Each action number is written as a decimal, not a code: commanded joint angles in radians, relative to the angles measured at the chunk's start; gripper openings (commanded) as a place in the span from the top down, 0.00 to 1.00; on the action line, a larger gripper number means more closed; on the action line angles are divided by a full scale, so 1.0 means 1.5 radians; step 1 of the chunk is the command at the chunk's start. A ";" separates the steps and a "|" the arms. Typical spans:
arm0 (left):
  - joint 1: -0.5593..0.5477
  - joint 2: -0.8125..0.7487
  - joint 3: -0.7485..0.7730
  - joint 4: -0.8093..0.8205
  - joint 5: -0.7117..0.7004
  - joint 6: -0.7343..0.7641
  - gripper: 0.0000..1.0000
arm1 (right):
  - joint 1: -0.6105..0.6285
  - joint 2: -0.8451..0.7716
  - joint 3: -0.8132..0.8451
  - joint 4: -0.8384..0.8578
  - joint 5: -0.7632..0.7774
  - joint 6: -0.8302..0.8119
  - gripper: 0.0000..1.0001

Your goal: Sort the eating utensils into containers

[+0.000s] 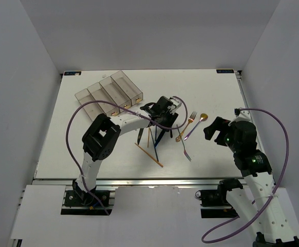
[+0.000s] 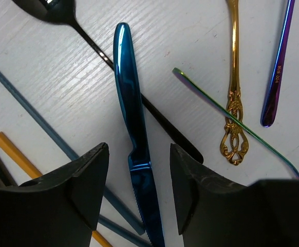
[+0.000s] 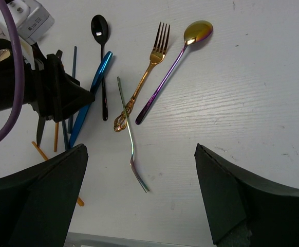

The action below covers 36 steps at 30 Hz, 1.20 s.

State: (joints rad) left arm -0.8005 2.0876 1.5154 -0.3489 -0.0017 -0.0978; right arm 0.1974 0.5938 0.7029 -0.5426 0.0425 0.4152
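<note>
My left gripper (image 2: pixel 139 154) is open and low over the table, its jaws on either side of the blue knife (image 2: pixel 131 113) without touching it. The black spoon (image 2: pixel 154 110) lies under the knife. To the right lie the gold fork (image 2: pixel 234 77), a silvery iridescent fork (image 2: pixel 231 118) and the purple-gold spoon (image 2: pixel 278 67). Dark chopsticks (image 2: pixel 31 105) and a wooden one (image 2: pixel 16 154) lie to the left. The four joined clear bins (image 1: pixel 111 92) stand at the far left. My right gripper (image 3: pixel 140 154) is open and empty, above the table near the iridescent fork (image 3: pixel 131 149).
A black knife (image 1: pixel 140 135) lies just left of the pile. A wooden chopstick (image 1: pixel 149 154) lies nearer the front edge. The left arm (image 1: pixel 103 136) arches over the table in front of the bins. White walls enclose the table.
</note>
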 commanded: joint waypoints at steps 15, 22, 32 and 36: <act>0.000 0.058 0.065 -0.023 0.000 0.059 0.41 | 0.001 0.004 -0.008 0.036 -0.015 -0.007 0.11; 0.000 0.082 0.074 -0.034 0.000 0.060 0.52 | 0.001 0.004 -0.007 0.035 -0.014 -0.007 0.11; 0.000 0.099 0.074 -0.044 0.026 0.060 0.67 | 0.002 0.000 -0.010 0.035 -0.014 -0.007 0.11; 0.000 0.102 0.075 -0.055 0.035 0.058 0.97 | 0.002 -0.002 -0.011 0.033 -0.013 -0.007 0.11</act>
State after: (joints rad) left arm -0.8001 2.2032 1.6196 -0.3733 0.0055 -0.0109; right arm 0.1974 0.6014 0.6899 -0.5236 0.0254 0.4149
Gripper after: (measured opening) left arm 0.109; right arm 0.895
